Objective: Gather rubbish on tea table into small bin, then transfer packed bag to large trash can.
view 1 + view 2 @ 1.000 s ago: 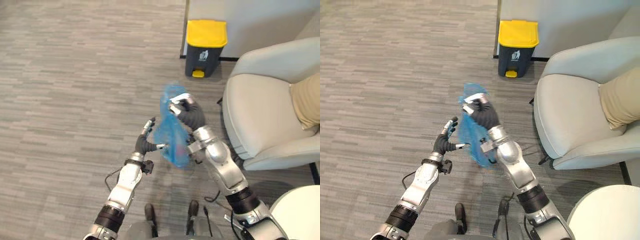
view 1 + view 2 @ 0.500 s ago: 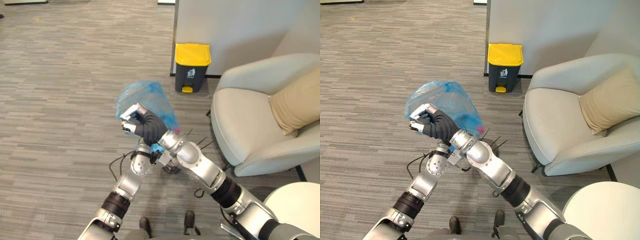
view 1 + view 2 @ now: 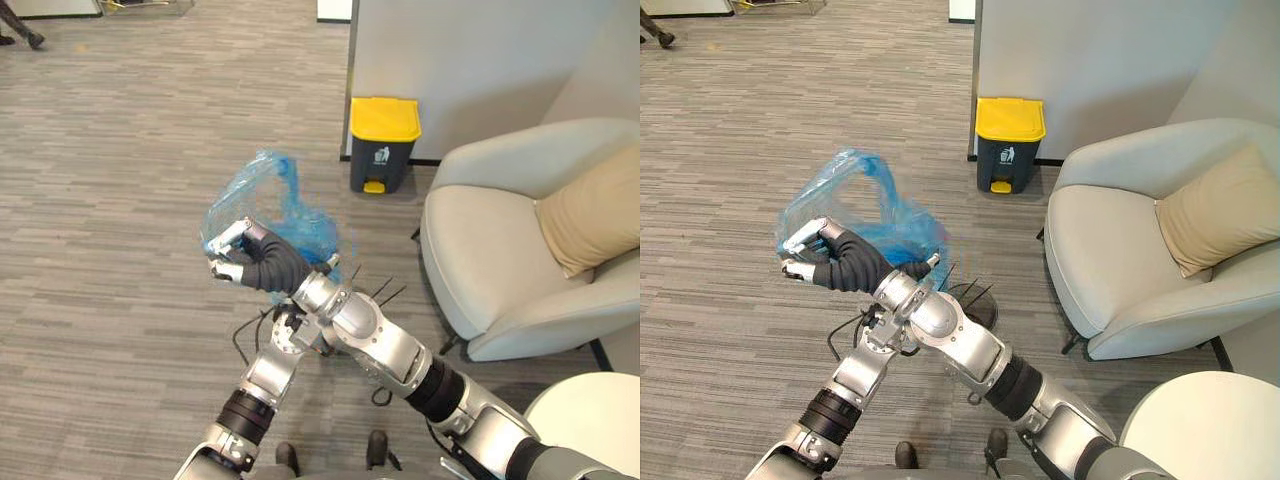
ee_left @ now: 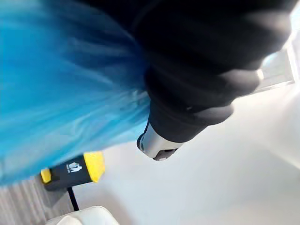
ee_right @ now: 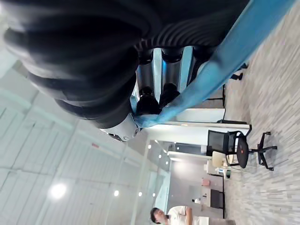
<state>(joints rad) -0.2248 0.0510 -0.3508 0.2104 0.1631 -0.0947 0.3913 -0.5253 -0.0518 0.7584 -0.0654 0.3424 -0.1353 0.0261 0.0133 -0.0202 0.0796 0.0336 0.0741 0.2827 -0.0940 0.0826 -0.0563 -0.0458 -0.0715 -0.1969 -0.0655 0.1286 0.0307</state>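
- Here the right hand (image 3: 250, 262) has its fingers curled tight round the top of the blue bag (image 3: 290, 215), which hangs above the floor.
- The left hand (image 4: 197, 89) is close beside the bag; I cannot tell how its fingers stand.
- The yellow-lidded trash can (image 3: 383, 143) stands well apart.

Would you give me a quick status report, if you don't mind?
Right hand shut on translucent blue plastic bag, held aloft. Left hand close beside the bag, how its fingers stand unclear. Dark bin with yellow lid ahead; grey armchair to its right.
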